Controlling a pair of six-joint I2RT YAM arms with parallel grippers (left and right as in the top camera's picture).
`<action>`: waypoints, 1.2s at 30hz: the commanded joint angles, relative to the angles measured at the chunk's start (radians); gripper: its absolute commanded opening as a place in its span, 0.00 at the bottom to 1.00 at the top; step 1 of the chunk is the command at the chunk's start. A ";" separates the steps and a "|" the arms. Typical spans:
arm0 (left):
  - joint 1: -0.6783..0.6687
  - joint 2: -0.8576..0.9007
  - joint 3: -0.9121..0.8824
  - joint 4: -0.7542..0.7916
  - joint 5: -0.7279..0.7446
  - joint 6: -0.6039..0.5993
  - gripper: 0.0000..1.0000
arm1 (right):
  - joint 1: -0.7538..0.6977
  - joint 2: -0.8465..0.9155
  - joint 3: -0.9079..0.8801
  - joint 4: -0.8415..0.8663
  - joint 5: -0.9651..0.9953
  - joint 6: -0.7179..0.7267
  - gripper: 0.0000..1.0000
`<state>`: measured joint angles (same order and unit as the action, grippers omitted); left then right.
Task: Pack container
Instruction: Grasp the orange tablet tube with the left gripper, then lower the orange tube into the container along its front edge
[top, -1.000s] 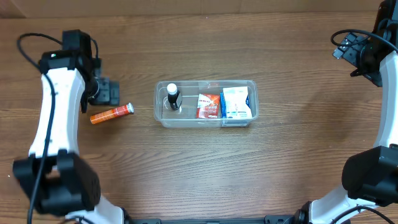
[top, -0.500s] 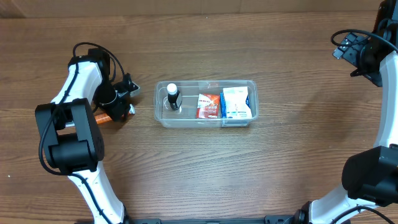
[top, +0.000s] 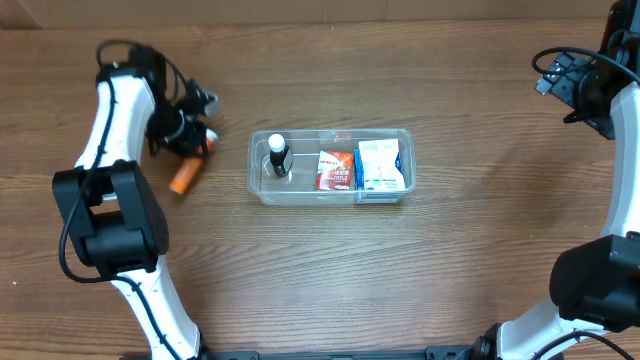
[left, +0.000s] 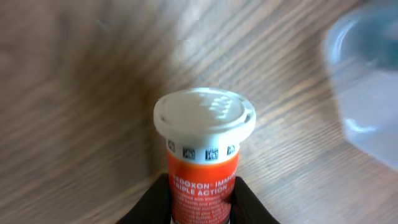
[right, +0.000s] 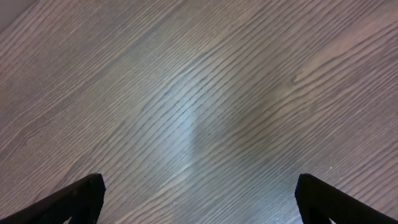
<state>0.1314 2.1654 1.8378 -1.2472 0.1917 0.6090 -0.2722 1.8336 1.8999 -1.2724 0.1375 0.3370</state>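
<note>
The clear container (top: 330, 187) sits mid-table and holds a small dark bottle with a white cap (top: 277, 155), a red box (top: 336, 170) and a white-and-blue box (top: 380, 165). An orange tube with a white cap (left: 204, 115) is clamped between the black fingers of my left gripper (left: 202, 186), cap pointing away from the wrist. From overhead the tube (top: 183, 180) slants down-left from the left gripper (top: 192, 138), left of the container. The container's corner (left: 367, 93) shows blurred at the right of the left wrist view. My right gripper (right: 199, 183) is open over bare wood at the far right (top: 575, 85).
Brown wood-grain table (top: 330, 280) all around. The left arm's white links and black cables (top: 110, 110) curve along the left side. The right arm (top: 620, 170) stands along the right edge.
The left gripper has closed on the orange tube, which lay flat on the table. It has shifted toward the back, and the tube has turned from lying crosswise to slanting. The right arm is unmoved.
</note>
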 joint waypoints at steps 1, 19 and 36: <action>-0.043 -0.006 0.239 -0.127 0.027 0.030 0.04 | 0.003 -0.018 0.017 0.006 0.004 0.004 1.00; -0.647 0.001 0.361 -0.388 -0.068 0.423 0.04 | 0.003 -0.018 0.017 0.006 0.004 0.005 1.00; -0.650 0.006 0.112 -0.183 0.013 0.514 0.04 | 0.003 -0.018 0.017 0.006 0.004 0.004 1.00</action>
<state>-0.5175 2.1681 1.9522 -1.4311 0.1734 1.1034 -0.2722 1.8336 1.8999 -1.2716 0.1371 0.3370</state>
